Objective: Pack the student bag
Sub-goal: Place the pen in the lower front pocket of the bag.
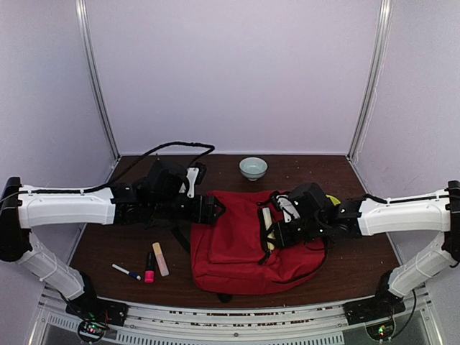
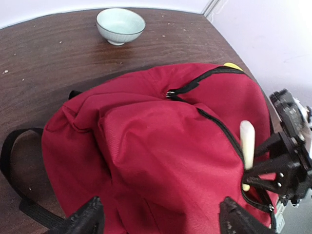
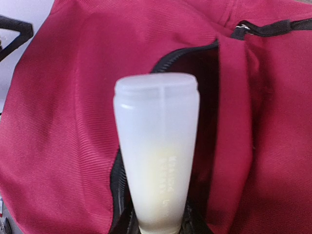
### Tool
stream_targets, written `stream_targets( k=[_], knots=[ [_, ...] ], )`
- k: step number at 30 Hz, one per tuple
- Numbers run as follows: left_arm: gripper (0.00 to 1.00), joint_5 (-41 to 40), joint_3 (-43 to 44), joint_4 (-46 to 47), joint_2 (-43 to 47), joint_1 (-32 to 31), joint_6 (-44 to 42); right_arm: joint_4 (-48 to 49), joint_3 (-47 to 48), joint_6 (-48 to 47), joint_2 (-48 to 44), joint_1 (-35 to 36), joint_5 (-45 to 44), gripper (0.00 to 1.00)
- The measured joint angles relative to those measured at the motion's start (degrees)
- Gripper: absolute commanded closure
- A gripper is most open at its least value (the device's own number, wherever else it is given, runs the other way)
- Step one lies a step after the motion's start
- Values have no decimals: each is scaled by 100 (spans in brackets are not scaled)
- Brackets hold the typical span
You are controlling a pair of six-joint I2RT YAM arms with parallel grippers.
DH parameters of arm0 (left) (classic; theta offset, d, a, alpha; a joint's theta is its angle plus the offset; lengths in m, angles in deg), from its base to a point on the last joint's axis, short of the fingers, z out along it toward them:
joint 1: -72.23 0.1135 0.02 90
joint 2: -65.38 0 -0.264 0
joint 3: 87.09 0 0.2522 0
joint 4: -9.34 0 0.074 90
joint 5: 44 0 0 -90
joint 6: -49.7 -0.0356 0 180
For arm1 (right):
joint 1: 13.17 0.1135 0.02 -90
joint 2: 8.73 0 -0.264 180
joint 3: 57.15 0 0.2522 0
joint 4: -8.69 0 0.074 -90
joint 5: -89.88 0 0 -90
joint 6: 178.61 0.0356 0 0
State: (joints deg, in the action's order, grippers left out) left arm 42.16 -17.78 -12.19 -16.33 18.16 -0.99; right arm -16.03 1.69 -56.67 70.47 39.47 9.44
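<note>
The red bag point(image 1: 237, 248) lies flat on the table point(image 1: 108, 248), zip open. At the bag's opening the right gripper point(image 1: 274, 231) clamps a white tube point(image 3: 156, 161). Over the bag's left end the left gripper point(image 2: 161, 222) stands wide open. A bowl point(image 1: 253, 167) sits behind the bag.

red student bag point(image 2: 161, 146), pale bowl point(image 2: 120, 25) behind

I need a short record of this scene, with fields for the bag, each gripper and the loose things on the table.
bag: red student bag, lying mid-table, one zipper open
right gripper: shut on a whitish marker, held at the zipper opening
left gripper: open, at the bag's left side
left of bag: white pen, pink highlighter, peach highlighter
far edge of table: pale bowl
</note>
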Motion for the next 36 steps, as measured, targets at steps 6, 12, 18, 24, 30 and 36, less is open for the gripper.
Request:
stream_targets(
  k=[6,12,18,24,30,36],
  knots=[
    [18,-138,33,-140,-367,11,-20,-39,199,153,334,90,807,53],
    [49,-162,46,-278,-577,13,-85,-664,481,-81,238,96,1049,45],
    [72,-175,46,-280,-577,35,-146,-1279,761,-442,-330,-94,579,44],
    [78,-173,46,-293,-577,39,-188,-1287,933,-601,-118,-315,374,53],
    [78,-188,33,-299,-575,39,-188,-1200,1134,-693,662,-310,367,73],
    [79,-256,-94,-238,-542,46,-188,-1010,1316,-675,1121,-249,586,83]
  ],
)
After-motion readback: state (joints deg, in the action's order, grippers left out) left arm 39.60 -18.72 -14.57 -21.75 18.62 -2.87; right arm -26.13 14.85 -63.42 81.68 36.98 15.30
